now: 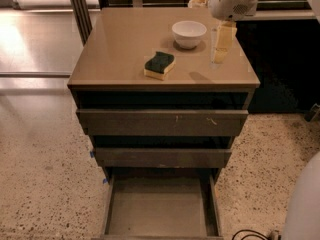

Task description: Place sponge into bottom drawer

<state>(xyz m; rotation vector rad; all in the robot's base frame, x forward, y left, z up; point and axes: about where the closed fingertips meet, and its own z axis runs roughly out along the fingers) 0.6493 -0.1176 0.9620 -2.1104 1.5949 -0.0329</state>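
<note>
- Hanging in the upper right of the frame, the tool (pixel 221 46) points down from a white rounded arm housing (pixel 232 1). Its pale yellow tip is over the right side of the surface (pixel 120 44).
- Whether the tool is open or closed cannot be told; it carries nothing that shows.
- A small shadow lies on the surface just below and left of the tool's tip.
- The sponge (pixel 160 65) lies flat on the surface near the middle of the frame, dark green side up with the yellow foam showing along its front edge.
- The sponge is left of the tool and lower in the frame, apart from it, with bare surface between them.
- A round white bowl (pixel 189 34) stands upright above and right of the sponge, just left of the tool and touching neither.
- Below the surface's front edge, a dark-brown drawer front with pale scratch marks (pixel 162 122) sits a little way out.
- A narrower plain dark-brown drawer front (pixel 162 157) is under it.
- The bottom drawer (pixel 157 209) is pulled out at the bottom centre of the frame, and its flat grey floor and thin side walls are in view.
- The bottom drawer is well apart from both the sponge and the tool.
- Speckled flooring (pixel 45 174) surrounds the cabinet, and a dark cable (pixel 250 234) lies on it at the lower right.
</note>
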